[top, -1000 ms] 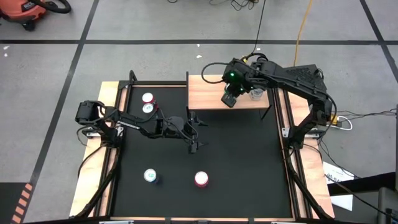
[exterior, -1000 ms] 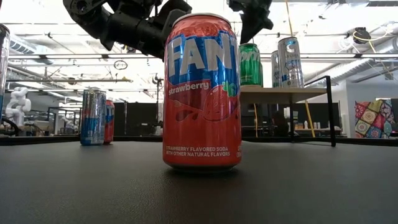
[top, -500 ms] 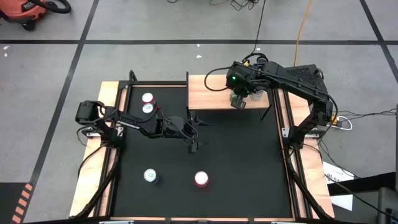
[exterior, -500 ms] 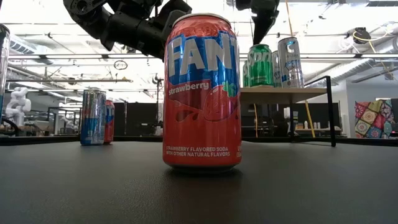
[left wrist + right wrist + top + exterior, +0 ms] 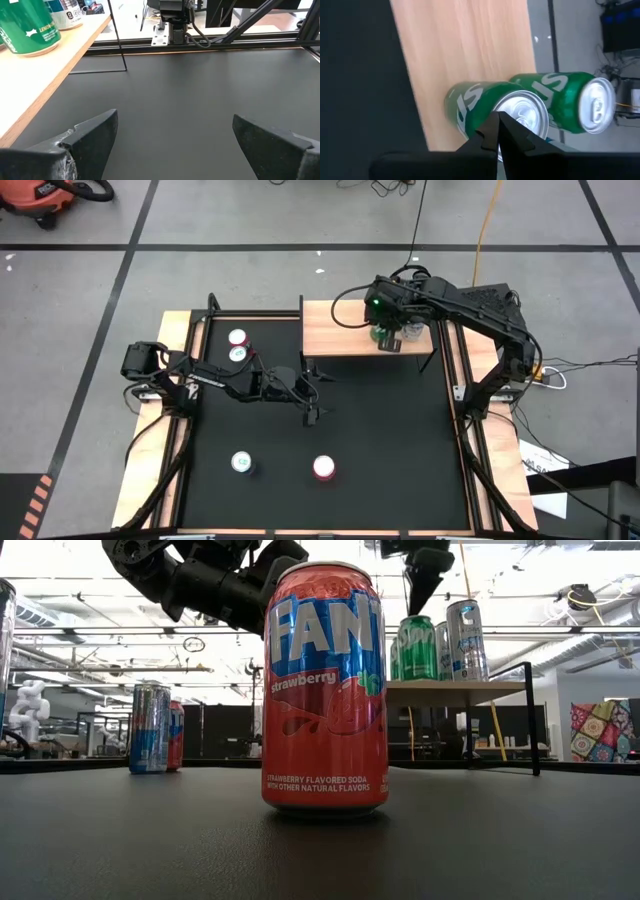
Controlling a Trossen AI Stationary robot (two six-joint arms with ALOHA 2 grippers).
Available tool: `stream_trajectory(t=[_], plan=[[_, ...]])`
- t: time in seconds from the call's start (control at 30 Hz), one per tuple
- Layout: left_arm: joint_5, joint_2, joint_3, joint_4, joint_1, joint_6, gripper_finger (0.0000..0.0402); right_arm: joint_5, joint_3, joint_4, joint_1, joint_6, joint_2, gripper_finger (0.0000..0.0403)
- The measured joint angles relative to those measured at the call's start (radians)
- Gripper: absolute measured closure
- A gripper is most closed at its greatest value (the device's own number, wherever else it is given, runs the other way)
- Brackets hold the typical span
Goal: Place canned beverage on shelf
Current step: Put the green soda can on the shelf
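My right gripper (image 5: pixel 386 340) hangs fingers closed, empty, above the green can (image 5: pixel 418 647) on the shelf (image 5: pixel 340 330), placement looks done; left gripper (image 5: pixel 175 145) spread wide, idle mid-table

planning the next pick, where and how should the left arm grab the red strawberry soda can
Grip the red strawberry soda can across the middle of its straight round wall, coming from the side with the fingers either side of it. It stands upright on the table with open space around, and the left gripper is already open.
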Motion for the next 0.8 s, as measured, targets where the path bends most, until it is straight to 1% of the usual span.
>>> stream_trajectory(t=[0.07,0.3,0.53,0.67,0.8], plan=[[0.0,0.0,0.0,0.0,0.0,0.0,0.0009,0.018,-0.001,0.002,-0.005,-0.016,0.0,0.0403],[0.0,0.0,0.0,0.0,0.001,0.0,0.0009,0.019,-0.001,0.026,-0.009,-0.06,0.001,0.0403],[-0.003,-0.003,0.0,-0.003,0.002,0.008,0.0009,0.018,-0.003,0.037,-0.004,-0.036,-0.014,0.0403],[-0.055,-0.054,0.001,-0.058,0.002,0.041,0.0009,0.004,-0.007,0.076,0.003,0.026,-0.051,0.0396],[-0.113,-0.156,0.001,-0.187,-0.003,0.052,0.0009,-0.007,-0.005,0.111,0.004,0.088,-0.103,0.0362]])
